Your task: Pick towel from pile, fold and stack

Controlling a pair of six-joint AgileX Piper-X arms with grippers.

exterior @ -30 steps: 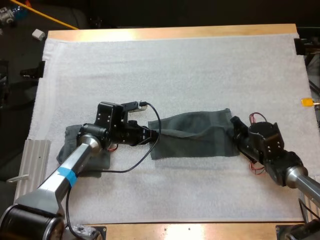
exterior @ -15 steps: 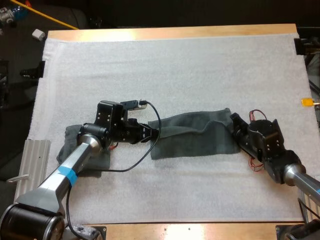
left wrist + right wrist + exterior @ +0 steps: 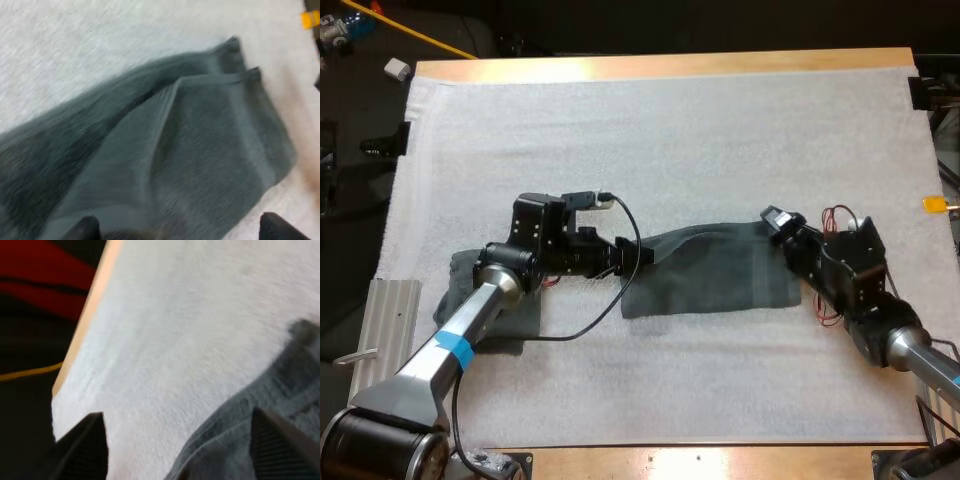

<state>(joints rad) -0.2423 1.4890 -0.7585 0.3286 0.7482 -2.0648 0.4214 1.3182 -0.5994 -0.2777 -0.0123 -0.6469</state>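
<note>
Near the counter's [image 3: 660, 65] left edge, a crumpled pile [image 3: 458, 285] is partly covered by the left arm. The towel [image 3: 720, 275] is laid flat mid-counter, its long axis running from the left edge toward the right. The left pincer [image 3: 638, 255] is held wide open at its left end. The right pincer [image 3: 772, 217] is held wide open over its far right corner.

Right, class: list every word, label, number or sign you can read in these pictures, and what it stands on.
None can be read: the dark grey-green cloth towel, the white cloth cover and the wooden table carry no lettering.
</note>
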